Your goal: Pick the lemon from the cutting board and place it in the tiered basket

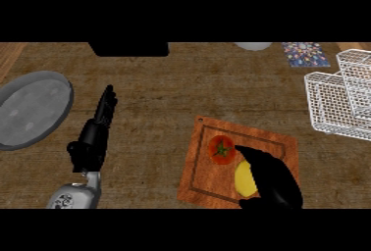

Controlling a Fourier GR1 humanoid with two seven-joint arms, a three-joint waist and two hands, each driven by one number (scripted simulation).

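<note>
One lemon (245, 179) under the right hand (272, 179), one tomato (222, 149) beside it, one cutting board (279, 144), one tiered basket (340, 98), one grey plate (33, 110) left of the left hand (98, 130).

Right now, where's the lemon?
Head view, lower right: the lemon lies on the cutting board, just below the tomato, partly under the right hand.

I find no readable text, labels, brand marks, numbers or signs anywhere in the head view. The one candidate surface is a small patterned card (305, 53) at the far right of the bench (159, 98); it carries many-coloured specks on a dark ground, but I cannot resolve any of them into letters or digits. The speckled marking on the left forearm's wrist housing (65, 200) likewise reads as no character.
</note>
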